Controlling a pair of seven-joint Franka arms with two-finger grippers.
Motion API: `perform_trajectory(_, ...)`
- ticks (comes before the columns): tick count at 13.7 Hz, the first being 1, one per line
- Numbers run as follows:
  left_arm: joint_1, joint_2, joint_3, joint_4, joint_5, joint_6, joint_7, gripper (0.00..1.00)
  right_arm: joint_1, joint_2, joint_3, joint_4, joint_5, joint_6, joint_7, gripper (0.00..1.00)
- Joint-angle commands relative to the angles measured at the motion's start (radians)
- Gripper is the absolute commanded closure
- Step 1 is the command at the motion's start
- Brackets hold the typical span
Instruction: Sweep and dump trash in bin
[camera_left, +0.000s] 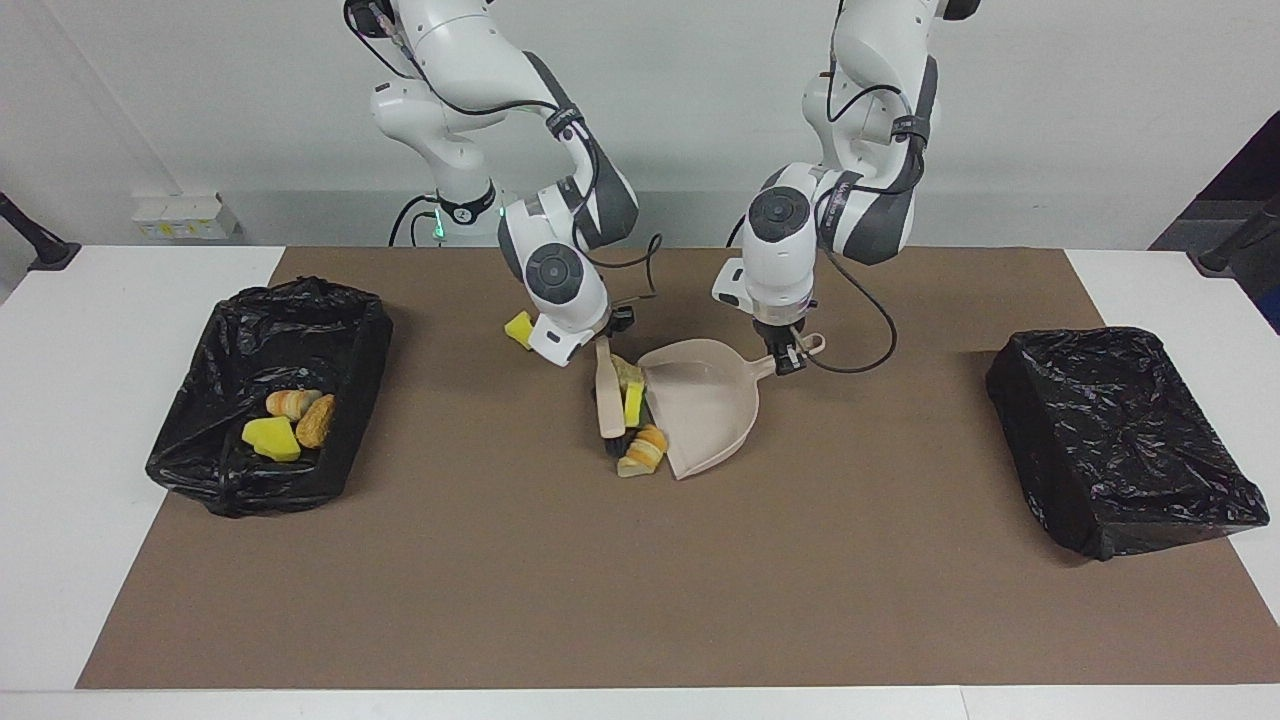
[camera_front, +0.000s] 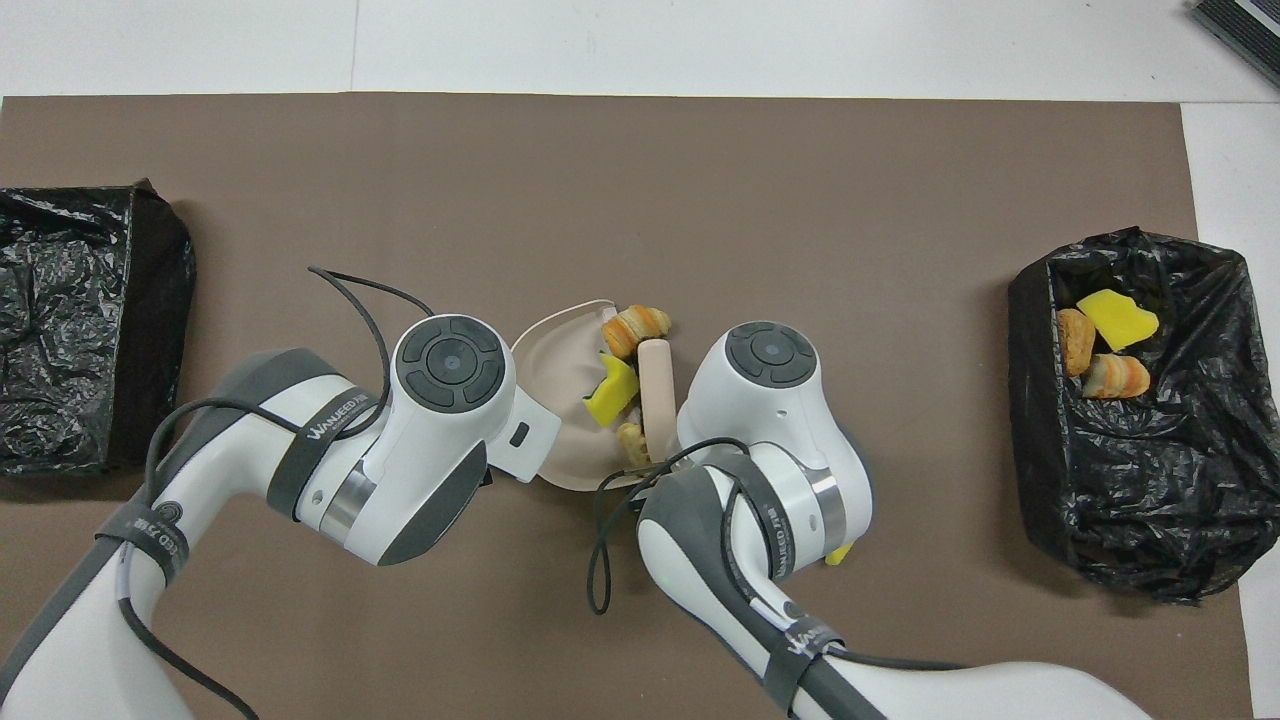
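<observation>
Trash (camera_left: 634, 403): spongy yellow, crumbly beige scraps at smooth dustpan (camera_left: 706, 408) mouth; both claws pinched, tools.

Two glossy white arms with dark grey joint sections. Round grey caps with concentric rings on the wrist housings. Thin black cables looping loosely alongside the forearms, strapped down by black bands. Small grey "WANJEED" lettering on those bands. Green indicator glow at one base. Small black left pincer (camera_left: 790, 362) under a white flange; silver rings at wrist joints.
</observation>
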Motion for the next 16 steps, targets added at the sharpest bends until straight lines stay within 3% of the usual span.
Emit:
perform_trajectory(1, -0.008, -0.034, 0.010, -0.045, 0.005, 0.017, 0.017, 1.00, 0.025, 0.000, 0.006, 0.035, 0.054, 0.012, 0.081, 1.00)
perform_trajectory(3, -0.008, -0.034, 0.010, -0.045, 0.005, 0.019, 0.017, 1.00, 0.002, -0.043, -0.002, 0.043, 0.051, -0.087, 0.071, 1.00)
perform_trajectory(7, -0.007, -0.034, 0.010, -0.045, 0.005, 0.019, 0.017, 1.00, -0.151, -0.129, -0.009, 0.081, -0.055, -0.408, 0.068, 1.00)
perform_trajectory(11, -0.002, -0.034, 0.010, -0.045, 0.005, 0.017, 0.019, 1.00, -0.328, -0.209, -0.011, 0.042, -0.127, -0.627, 0.083, 1.00)
perform_trajectory(13, -0.002, -0.034, 0.010, -0.045, 0.005, 0.014, 0.019, 1.00, -0.337, -0.282, -0.011, -0.077, -0.171, -0.629, 0.117, 1.00)
perform_trajectory(16, -0.002, -0.034, 0.010, -0.045, 0.005, 0.014, 0.019, 1.00, -0.345, -0.446, -0.010, -0.330, -0.173, -0.521, 0.120, 1.00)
